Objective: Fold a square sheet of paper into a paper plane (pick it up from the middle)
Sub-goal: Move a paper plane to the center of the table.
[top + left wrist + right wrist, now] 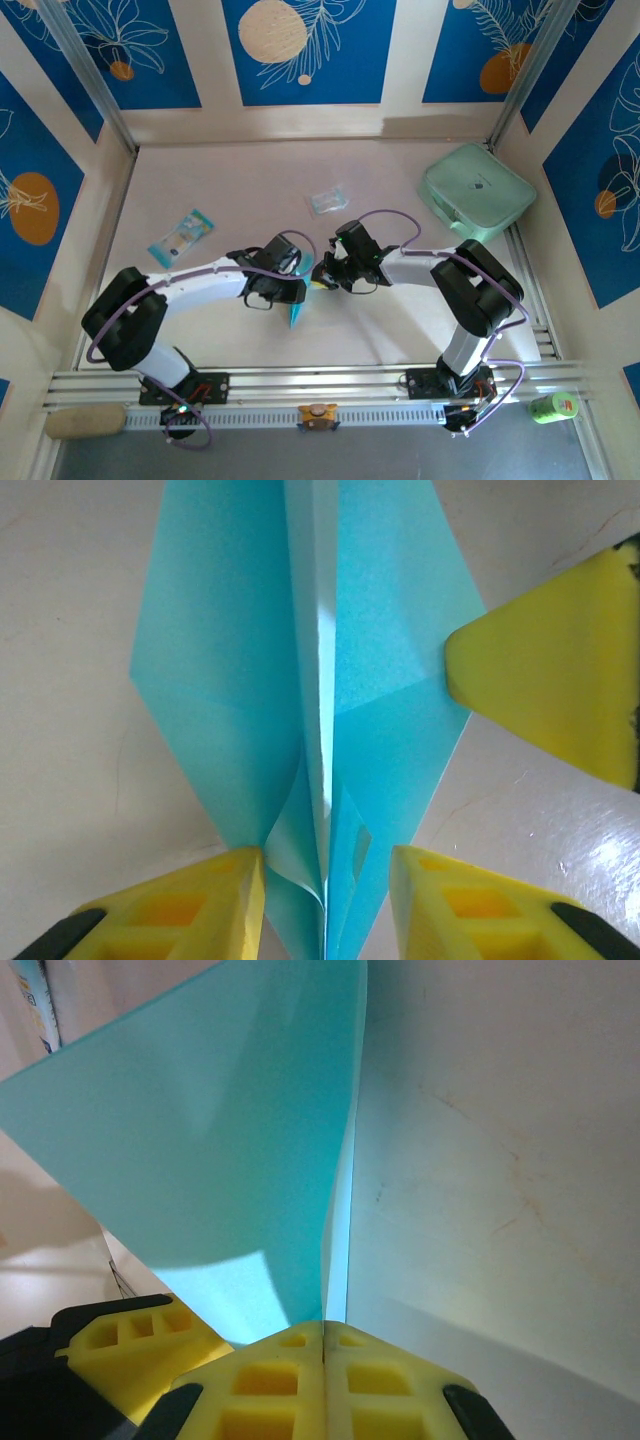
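The square sheet of paper is folded into a slim light-blue paper plane [297,316] with a raised centre crease [322,730], lying on the table between the two arms. My left gripper [327,872] stands open, one yellow finger on each side of the crease, and neither finger presses it. It sits over the paper [285,292]. My right gripper [325,1332] is shut, and the paper's edge [250,1140] runs straight into its seam. A right fingertip [550,670] meets the wing's right corner. From above, the right gripper [323,277] faces the left one closely.
A mint-green case [477,190] lies at the back right. A clear crumpled wrapper [327,200] sits behind the grippers, and a blue-and-white packet [181,236] lies at the left. A green can [552,405] and a beige roll [85,420] lie beyond the front rail.
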Motion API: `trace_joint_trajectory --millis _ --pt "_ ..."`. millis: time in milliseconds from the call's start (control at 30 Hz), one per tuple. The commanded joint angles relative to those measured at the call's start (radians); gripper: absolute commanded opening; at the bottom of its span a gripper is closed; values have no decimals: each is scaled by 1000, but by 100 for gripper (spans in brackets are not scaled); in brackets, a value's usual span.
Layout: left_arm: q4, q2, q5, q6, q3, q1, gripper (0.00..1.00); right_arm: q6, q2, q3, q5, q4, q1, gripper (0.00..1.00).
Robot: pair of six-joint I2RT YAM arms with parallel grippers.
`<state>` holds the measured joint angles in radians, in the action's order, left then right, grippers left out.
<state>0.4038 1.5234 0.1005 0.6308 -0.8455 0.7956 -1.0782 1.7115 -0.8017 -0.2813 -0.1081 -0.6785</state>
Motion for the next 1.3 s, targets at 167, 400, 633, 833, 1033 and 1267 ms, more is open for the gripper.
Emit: trace_joint_trajectory --millis 167,400,633,833,1033,1267 --pt "-5 8 21 4 -2 10 34 1 -6 14 -23 12 5 2" --pt "-4 17 23 -11 -15 9 33 3 -7 14 -24 12 5 2" --pt "29 -11 9 21 -9 11 36 3 -9 14 -22 16 8 2" --pt "-5 5 39 22 -4 10 35 3 -10 16 -23 14 8 2" --pt "15 30 11 1 -27 11 32 3 -9 13 -24 16 10 2" --pt "7 63 -2 -18 -41 11 28 5 -10 12 -26 19 10 2"
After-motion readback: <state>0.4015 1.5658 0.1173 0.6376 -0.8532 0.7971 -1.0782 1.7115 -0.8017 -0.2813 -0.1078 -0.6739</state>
